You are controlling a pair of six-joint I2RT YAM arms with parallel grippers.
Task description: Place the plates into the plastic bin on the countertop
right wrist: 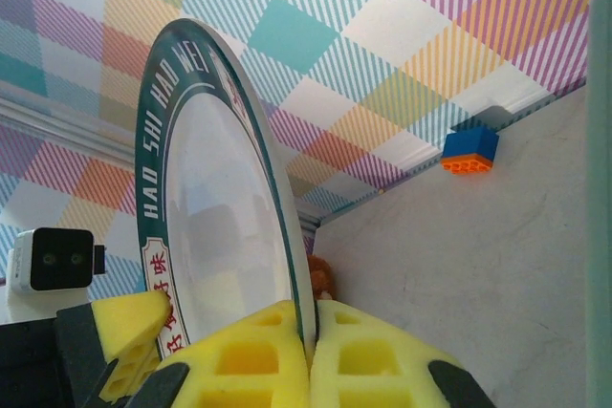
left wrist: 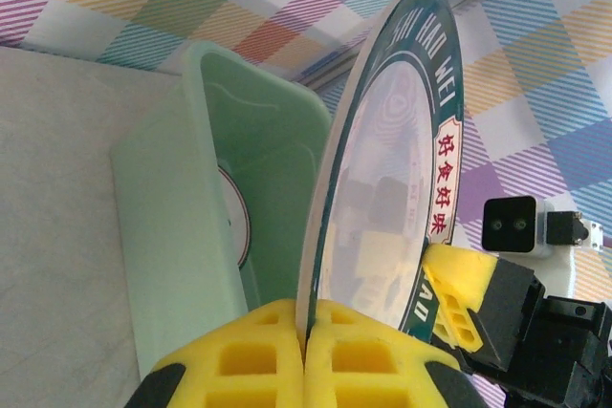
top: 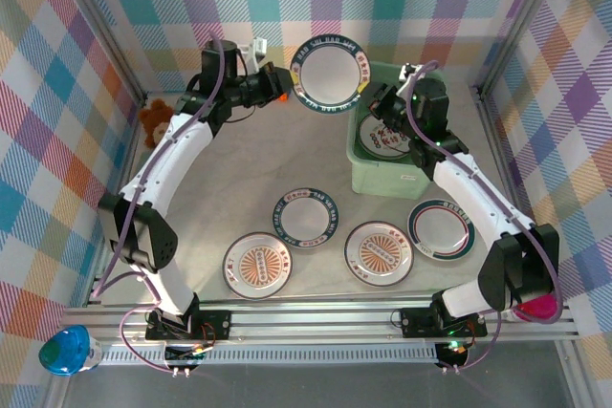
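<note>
As you look down from the top camera, the beige, faintly marbled table (top: 229,179) sits boxed in by plaid walls (top: 57,64) and an aluminium frame. Your left tool (top: 284,95) and right tool (top: 376,104) each pinch an opposite edge of one teal-rimmed plate (top: 330,72), held in the air over the far end of the table with its face towards the camera. The mint bin (top: 387,181) stands on the table to the right, with a second plate (top: 385,140) inside it. Four loose plates lie flat nearer you: two teal-rimmed (top: 308,217) (top: 441,229) and two with orange sunbursts (top: 258,267) (top: 379,253). A teddy bear (top: 153,121) sits by the left wall.

Through the left wrist camera, your left tool's (left wrist: 306,332) yellow pads are closed tight on the plate's (left wrist: 392,160) rim. The plate is held on edge in the air, with the plaid wall behind it. The bin (left wrist: 182,236) is beyond it on bare table.

Through the right wrist camera, your right tool (right wrist: 308,330) is likewise clamped on the plate's (right wrist: 210,198) rim. A blue-orange block (right wrist: 469,150) rests where the table (right wrist: 478,274) meets the wall.
</note>
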